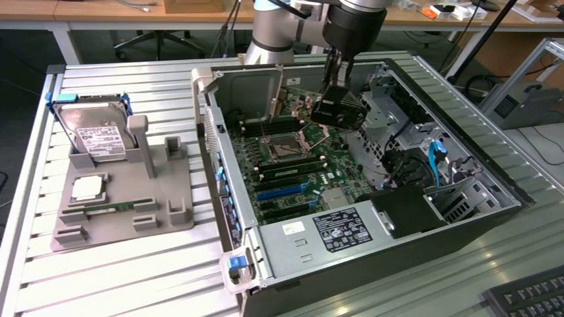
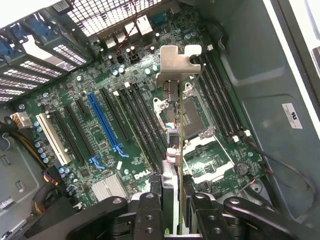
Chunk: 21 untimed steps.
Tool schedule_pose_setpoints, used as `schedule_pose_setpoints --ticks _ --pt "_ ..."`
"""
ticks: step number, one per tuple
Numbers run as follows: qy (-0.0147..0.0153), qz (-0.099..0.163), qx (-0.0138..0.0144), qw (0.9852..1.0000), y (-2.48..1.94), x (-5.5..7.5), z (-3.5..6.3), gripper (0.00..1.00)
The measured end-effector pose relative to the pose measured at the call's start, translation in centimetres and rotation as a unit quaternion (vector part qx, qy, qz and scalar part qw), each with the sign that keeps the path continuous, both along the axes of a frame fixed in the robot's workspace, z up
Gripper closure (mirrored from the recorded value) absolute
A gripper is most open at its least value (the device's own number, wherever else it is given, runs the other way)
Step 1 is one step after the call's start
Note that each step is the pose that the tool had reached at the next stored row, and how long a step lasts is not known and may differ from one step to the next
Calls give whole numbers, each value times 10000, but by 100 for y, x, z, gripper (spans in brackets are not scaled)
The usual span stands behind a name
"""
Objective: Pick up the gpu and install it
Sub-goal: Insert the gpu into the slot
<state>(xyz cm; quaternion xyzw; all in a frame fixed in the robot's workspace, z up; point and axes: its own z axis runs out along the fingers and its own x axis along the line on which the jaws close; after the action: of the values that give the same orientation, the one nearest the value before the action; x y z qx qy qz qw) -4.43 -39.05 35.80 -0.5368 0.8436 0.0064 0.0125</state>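
In the exterior view, the gripper [image 1: 337,99] hangs over the open computer case [image 1: 493,198], its fingers pinched on the gpu [image 1: 339,109]. The card is held in the air above the motherboard [image 1: 300,178], over the processor socket [image 1: 286,148] toward the far end of the case, and touches nothing below. It looks dark and flat from here. On the exterior view's left, a grey tray [image 1: 132,191] on the table holds a hard drive [image 1: 99,135], a processor chip [image 1: 86,188] and a memory stick [image 1: 105,209].

In the wrist view, the gripper [image 2: 172,200] has its two black fingers [image 2: 150,210] partly closed on the gpu [image 2: 172,150], which is seen edge-on as a thin green board. Its silver end bracket [image 2: 177,65] is at the end away from the fingers. The card hangs above the motherboard [image 2: 100,165], over the processor socket [image 2: 200,135], beside the blue slot [image 2: 105,122] and black slots [image 2: 135,120].
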Motion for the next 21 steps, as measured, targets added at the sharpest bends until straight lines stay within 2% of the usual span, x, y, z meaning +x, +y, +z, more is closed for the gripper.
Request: schedule_pose_setpoints --ticks 21 --pt "0 474 0 9989 -2 0 -5 73"
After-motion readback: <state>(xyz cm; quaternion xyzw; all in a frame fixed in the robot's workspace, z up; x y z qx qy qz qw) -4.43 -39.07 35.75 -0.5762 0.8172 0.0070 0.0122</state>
